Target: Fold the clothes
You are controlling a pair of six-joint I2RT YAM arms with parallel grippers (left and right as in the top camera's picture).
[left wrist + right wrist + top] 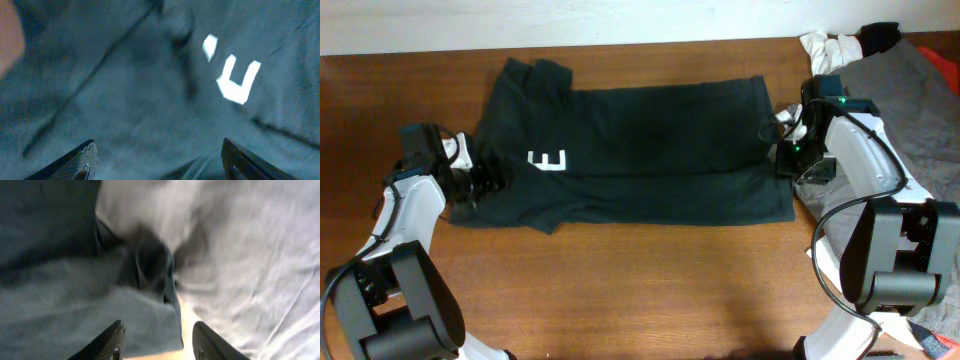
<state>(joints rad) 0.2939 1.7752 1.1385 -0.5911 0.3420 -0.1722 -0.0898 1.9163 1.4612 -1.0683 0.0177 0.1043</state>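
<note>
Overhead view. The black T-shirt [640, 150] lies flat on the brown wooden bench [640, 285], folded into a long band that runs from left to right. Its collar and a sleeve are at the upper left, and its straight lower edge faces the front of the bench. One white letter of the chest lettering [547, 160] shows near the left end.

The left claw [490, 182] sits at the shirt's left edge, just beside the lettering. In the left wrist view its two fingers [82, 161] stand wide apart over the dark fabric, with nothing pinched between them.

The right claw [780, 150] sits at the shirt's right edge. In the right wrist view its fingers [107, 342] are also apart. The shirt's hem and a strip of bare bench lie below the gap, and a pale fabric [250, 255] lies to one side.

A grey garment [910, 100] is heaped at the bench's right end, with a white cloth [825, 45] at the far edge beside it.
</note>
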